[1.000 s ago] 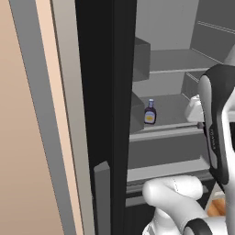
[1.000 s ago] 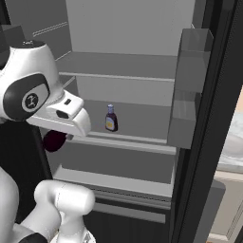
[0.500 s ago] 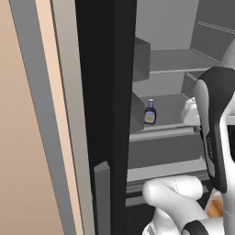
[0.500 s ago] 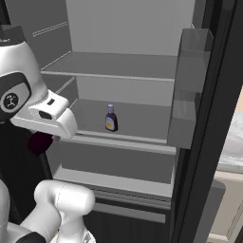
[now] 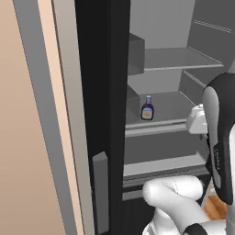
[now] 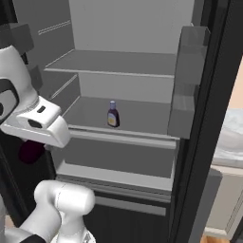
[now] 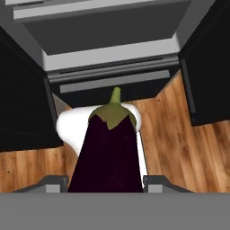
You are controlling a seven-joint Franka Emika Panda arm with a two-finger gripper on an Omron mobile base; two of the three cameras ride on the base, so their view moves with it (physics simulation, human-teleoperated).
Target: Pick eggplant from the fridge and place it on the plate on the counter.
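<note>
The eggplant (image 7: 108,148) is dark purple with a green stem. It sits between my two fingertips, and my gripper (image 7: 105,182) is shut on it. In the right base view the eggplant (image 6: 31,151) hangs under the white hand (image 6: 38,126), left of and in front of the fridge (image 6: 128,114). That fridge stands open with grey shelves. In the left base view the hand (image 5: 197,120) juts from the arm at the right, level with the fridge's (image 5: 170,105) middle shelf. The plate is out of view. A pale strip of counter (image 6: 231,142) shows past the fridge door.
A small dark bottle with a yellow label (image 6: 113,115) (image 5: 147,109) stands on the middle shelf. Grey door bins (image 6: 187,85) hang on the open door at the right. Below the hand lies wooden floor (image 7: 179,139). A beige cabinet panel (image 5: 27,137) flanks the fridge's left side.
The hand has drawn back out of the fridge with the eggplant, shifting left and a little lower in the right base view. The bottle has stayed put.
</note>
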